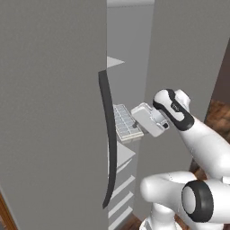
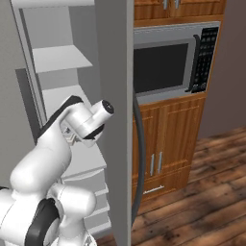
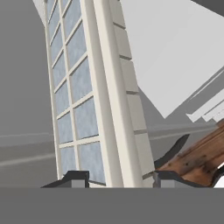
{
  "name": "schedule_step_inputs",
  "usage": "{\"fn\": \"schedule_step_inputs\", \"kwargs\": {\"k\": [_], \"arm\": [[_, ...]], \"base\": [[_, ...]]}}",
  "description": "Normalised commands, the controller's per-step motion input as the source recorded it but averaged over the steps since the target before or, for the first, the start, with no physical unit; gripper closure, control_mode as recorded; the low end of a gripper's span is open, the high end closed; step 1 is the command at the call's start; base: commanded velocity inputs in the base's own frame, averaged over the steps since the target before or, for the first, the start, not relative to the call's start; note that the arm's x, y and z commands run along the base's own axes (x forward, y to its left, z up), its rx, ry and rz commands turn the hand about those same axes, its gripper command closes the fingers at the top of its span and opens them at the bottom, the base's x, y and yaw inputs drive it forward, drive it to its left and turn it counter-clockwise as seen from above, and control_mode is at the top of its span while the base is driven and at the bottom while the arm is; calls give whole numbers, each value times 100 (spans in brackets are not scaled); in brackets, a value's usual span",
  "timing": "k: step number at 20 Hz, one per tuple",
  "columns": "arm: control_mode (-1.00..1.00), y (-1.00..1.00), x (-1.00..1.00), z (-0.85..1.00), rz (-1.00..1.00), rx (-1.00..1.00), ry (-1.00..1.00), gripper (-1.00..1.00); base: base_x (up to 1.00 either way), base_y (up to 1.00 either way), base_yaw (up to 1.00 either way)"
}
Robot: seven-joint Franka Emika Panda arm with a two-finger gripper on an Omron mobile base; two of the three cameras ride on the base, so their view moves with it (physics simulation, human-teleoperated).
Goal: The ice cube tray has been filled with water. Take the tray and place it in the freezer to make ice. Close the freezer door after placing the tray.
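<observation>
**Tray at freezer opening, held in gripper**

Ice cube tray (image 1: 126,122): pale, gridded with bluish cells; held out between the open freezer door (image 1: 49,112) and the plain grey door (image 1: 188,67), at the mouth of the freezer (image 2: 62,62). In the hand view its long rim (image 3: 111,96) runs between the two dark fingertips (image 3: 75,178).
Gripper (image 3: 118,180): jaws clamped on the tray's edge.
Freezer interior: white shelves (image 2: 60,57), tray not resting on any.
Door handle (image 1: 108,134): dark, curved, just beside the tray.
Microwave (image 2: 168,62): set in wooden cabinets (image 2: 163,144), well apart.
</observation>
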Motion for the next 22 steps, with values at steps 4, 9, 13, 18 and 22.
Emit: {"fn": "schedule_step_inputs", "kwargs": {"k": [4,9,13,18,22], "arm": [[-100,0,31,1,1,0,0,100],[-100,8,38,0,0,-1,0,100],[-100,13,34,0,0,-3,0,100],[-100,16,32,0,0,-4,0,100],[-100,8,31,1,-1,-1,0,100]], "base": [[0,0,0],[0,0,0],[0,0,0],[0,0,0],[0,0,0]]}}
